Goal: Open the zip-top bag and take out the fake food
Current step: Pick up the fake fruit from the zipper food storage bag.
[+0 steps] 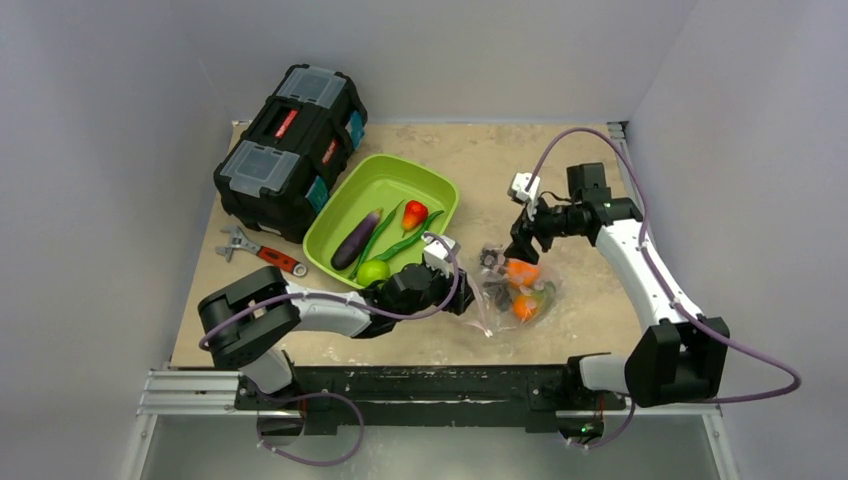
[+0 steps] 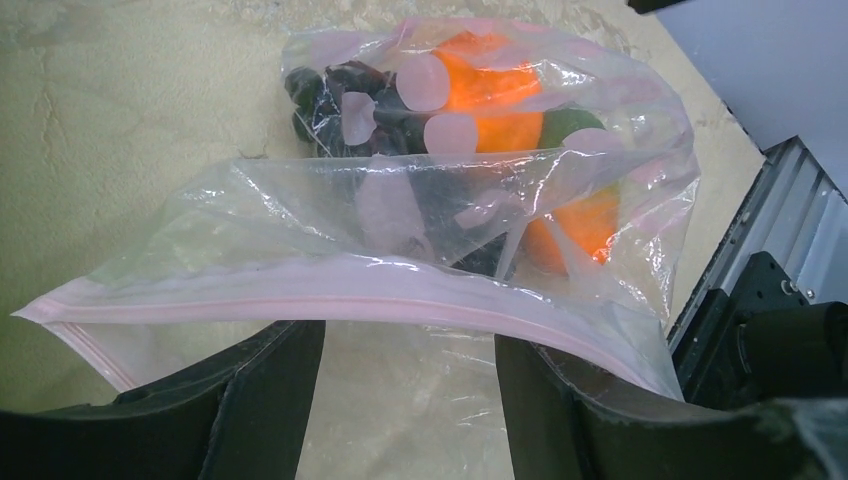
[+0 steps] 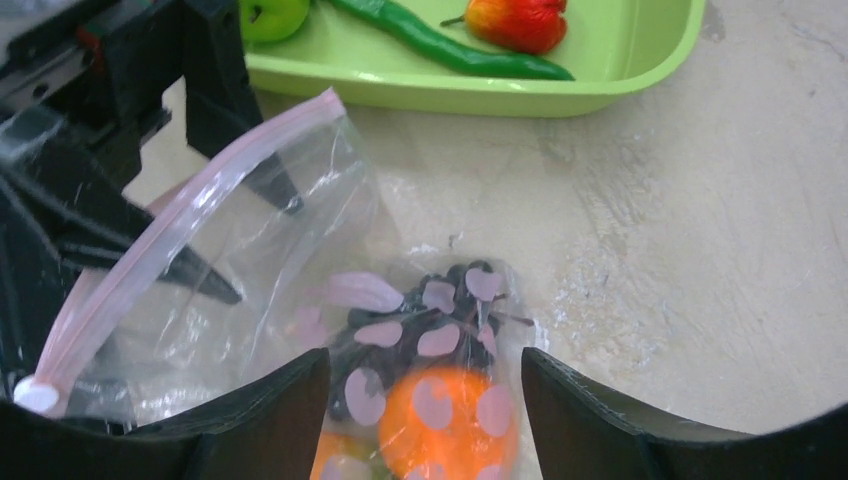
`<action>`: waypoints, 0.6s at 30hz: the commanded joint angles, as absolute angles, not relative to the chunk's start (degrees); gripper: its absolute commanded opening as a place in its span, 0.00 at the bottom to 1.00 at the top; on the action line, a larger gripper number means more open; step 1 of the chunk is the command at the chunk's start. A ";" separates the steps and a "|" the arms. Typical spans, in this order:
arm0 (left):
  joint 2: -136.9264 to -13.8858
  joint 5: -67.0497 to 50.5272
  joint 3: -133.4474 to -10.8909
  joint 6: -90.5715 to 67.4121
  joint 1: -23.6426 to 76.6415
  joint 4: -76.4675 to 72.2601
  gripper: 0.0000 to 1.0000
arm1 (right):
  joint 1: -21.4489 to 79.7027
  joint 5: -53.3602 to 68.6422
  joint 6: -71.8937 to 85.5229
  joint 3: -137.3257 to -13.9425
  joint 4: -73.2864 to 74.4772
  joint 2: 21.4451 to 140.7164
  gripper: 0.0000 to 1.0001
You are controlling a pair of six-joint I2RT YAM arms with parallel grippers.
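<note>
The clear zip-top bag (image 1: 515,292) lies on the table right of the tray, with pink spots printed on it. Inside it are fake food pieces: an orange fruit (image 3: 445,420), a dark grape-like cluster (image 3: 430,310) and an orange-green mango (image 2: 580,215). Its pink zip strip (image 2: 300,300) arches just over the tips of my left gripper (image 2: 410,400). That gripper is open, with loose clear film lying across the gap. My right gripper (image 3: 425,420) hovers open over the bag's far end, above the orange fruit.
The lime-green tray (image 1: 335,215) holds a purple eggplant (image 1: 356,240), two long green pods (image 1: 385,235), a red pepper (image 1: 414,213) and a lime-green ball (image 1: 373,271). A black toolbox (image 1: 290,150) and a red-handled wrench (image 1: 262,251) sit at the left. A metal rail (image 1: 420,380) runs along the near edge.
</note>
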State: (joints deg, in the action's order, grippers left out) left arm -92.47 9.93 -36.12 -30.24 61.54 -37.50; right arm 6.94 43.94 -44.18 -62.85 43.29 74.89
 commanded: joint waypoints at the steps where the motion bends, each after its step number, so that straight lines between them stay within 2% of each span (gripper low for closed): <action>1: -91.23 5.49 -36.42 -34.75 60.42 -36.01 0.62 | 5.92 45.93 -61.00 -62.93 54.19 71.96 0.70; 6: -92.92 3.15 -36.75 -35.85 60.01 -39.16 0.61 | 5.77 43.58 -75.64 -60.72 61.77 71.55 0.79; 9: -93.75 2.52 -37.48 -35.86 59.86 -39.55 0.60 | 5.90 44.23 -79.99 -56.79 60.66 72.59 0.82; 16: -95.72 1.85 -38.72 -35.93 59.60 -39.75 0.58 | 10.01 41.22 -72.20 -50.56 48.11 72.76 0.78; 18: -96.09 1.64 -38.99 -35.65 59.52 -39.98 0.58 | 11.71 40.21 -70.12 -49.55 45.78 72.45 0.72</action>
State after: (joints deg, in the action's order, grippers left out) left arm -95.37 2.94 -36.58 -35.00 60.01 -36.60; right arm 8.93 42.24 -73.08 -51.03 52.75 73.52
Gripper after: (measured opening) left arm 0.584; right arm 0.768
